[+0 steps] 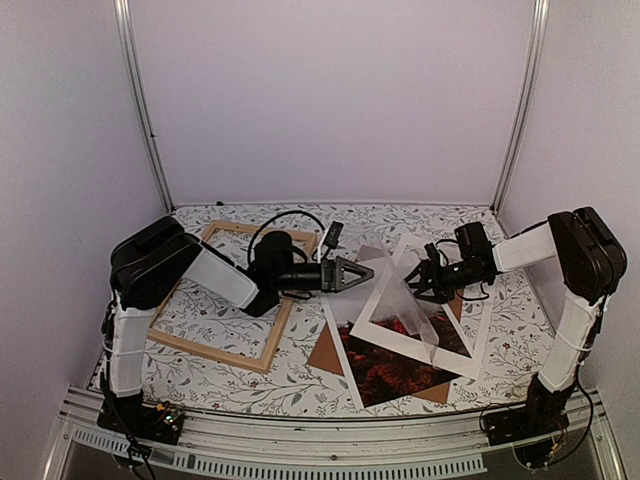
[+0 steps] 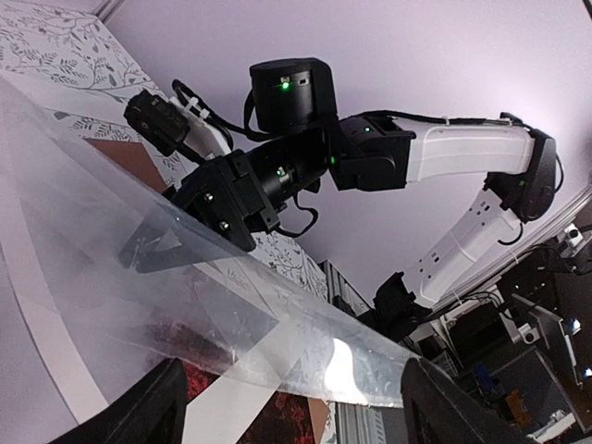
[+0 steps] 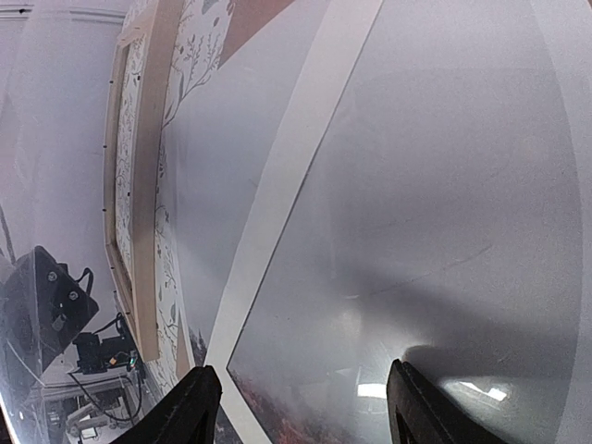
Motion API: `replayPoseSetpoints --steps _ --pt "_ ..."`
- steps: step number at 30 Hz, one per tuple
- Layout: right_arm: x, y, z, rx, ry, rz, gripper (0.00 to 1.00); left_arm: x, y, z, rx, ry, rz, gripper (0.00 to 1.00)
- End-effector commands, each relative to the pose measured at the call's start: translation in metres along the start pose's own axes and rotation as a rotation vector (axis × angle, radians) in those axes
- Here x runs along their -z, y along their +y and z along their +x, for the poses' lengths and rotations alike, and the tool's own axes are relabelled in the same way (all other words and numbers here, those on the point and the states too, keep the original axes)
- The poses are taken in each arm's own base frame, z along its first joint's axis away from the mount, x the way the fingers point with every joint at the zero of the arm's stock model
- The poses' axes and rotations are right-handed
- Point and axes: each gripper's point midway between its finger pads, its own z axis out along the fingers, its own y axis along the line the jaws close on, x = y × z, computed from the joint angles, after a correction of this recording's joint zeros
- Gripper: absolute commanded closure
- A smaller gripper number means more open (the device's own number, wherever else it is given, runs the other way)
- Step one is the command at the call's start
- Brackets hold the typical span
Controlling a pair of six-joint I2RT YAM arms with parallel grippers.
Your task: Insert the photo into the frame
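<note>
The photo (image 1: 392, 372) lies flat on the counter (image 1: 300, 392) on the right side, almost under my right hand (image 1: 420, 283), with the white mat (image 1: 375, 332) lying over it so that its dark red part shows at the near end and through the mat's window, and its grey part shows left of the mat. A brown backing board (image 1: 326, 352) peeks out beneath. Its long axis runs diagonally, from near-centre up toward the far right. The frame (image 1: 218, 352) sits to the left under the left arm, so the photo has to travel leftward to reach it. A clear pane (image 1: 415, 300) stands tilted up above the mat at the right hand. That hand's fingers show apart in its own camera, and I cannot tell whether they are pinching the pane or only propping it. The left hand (image 1: 366, 271) is spread wide and empty, pointing right, just left of the mat. The right arm is nearer the photo and the left arm nearer the frame.
</note>
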Motion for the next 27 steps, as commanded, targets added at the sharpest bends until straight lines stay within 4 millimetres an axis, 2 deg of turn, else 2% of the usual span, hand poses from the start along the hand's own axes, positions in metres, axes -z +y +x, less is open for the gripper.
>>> replayPoseSetpoints --steps 1,13,20,27 --pt "-0.012 -0.063 0.048 -0.135 0.117 0.214 0.33 -0.011 0.002 0.014 -0.002 0.016 0.009 0.18" --pt "-0.011 -0.063 0.048 -0.135 0.116 0.213 0.34 -0.012 0.023 0.005 0.060 -0.041 -0.104 0.17" --pt "-0.010 -0.062 0.048 -0.132 0.113 0.214 0.34 -0.004 0.048 0.009 0.215 -0.004 -0.266 0.23" --pt "-0.009 -0.062 0.048 -0.129 0.110 0.218 0.34 0.007 0.049 0.008 0.275 0.010 -0.374 0.23"
